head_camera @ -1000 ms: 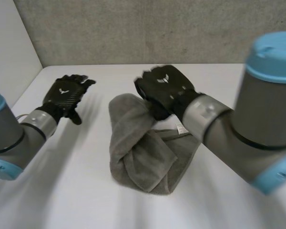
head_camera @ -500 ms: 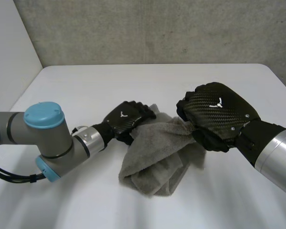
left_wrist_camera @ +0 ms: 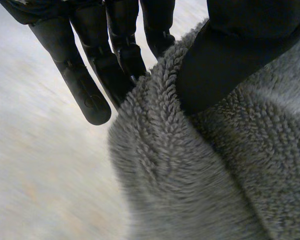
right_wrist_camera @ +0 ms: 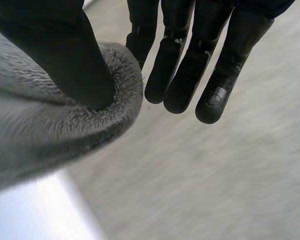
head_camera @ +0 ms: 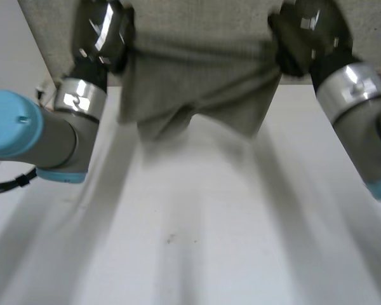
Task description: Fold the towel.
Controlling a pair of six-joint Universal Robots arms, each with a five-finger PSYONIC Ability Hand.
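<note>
above the white bench [head_camera: 197, 241] we hold the grey towel [head_camera: 197, 82] up in the air, stretched between our two hands so that it hangs spread out, which we judge readies it for a clean fold. our left hand [head_camera: 101, 35] pinches one end of its top edge between thumb and fingers, and our right hand [head_camera: 305, 35] pinches the other end the same way.

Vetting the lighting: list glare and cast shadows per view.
Head view: glints on the left hand and right hand; the grey towel shadows the white table beneath. Left wrist view: faint sheen on its fingers. Right wrist view: small glint on one fingertip.
</note>
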